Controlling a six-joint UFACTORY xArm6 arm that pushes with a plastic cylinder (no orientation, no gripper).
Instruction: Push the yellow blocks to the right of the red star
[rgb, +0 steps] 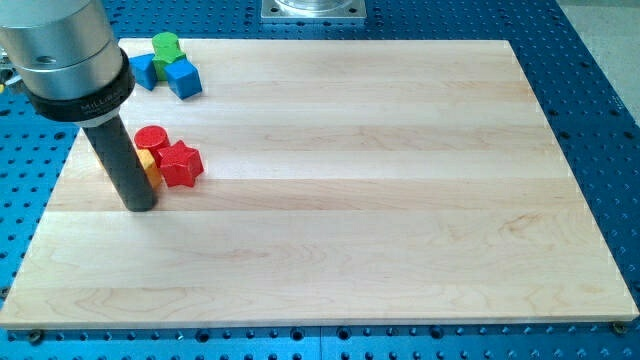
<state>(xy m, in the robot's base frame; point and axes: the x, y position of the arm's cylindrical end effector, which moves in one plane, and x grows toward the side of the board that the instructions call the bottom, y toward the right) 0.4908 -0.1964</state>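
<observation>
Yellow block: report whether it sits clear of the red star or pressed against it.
Pressed: yellow block wedged between my tip and red star.

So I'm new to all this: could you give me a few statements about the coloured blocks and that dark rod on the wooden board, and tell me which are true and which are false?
1. My tip stands at the view's left of the red star-shaped block. True.
2. The yellow block lies at the view's right of the red star-shaped block. False: it lies at the star's left, partly hidden behind the rod.
3. The red round cylinder block sits just above the star in the view. True.
4. The green block sits alone in the middle of the wooden board. False: it is near the top left corner, against two blue blocks.
</observation>
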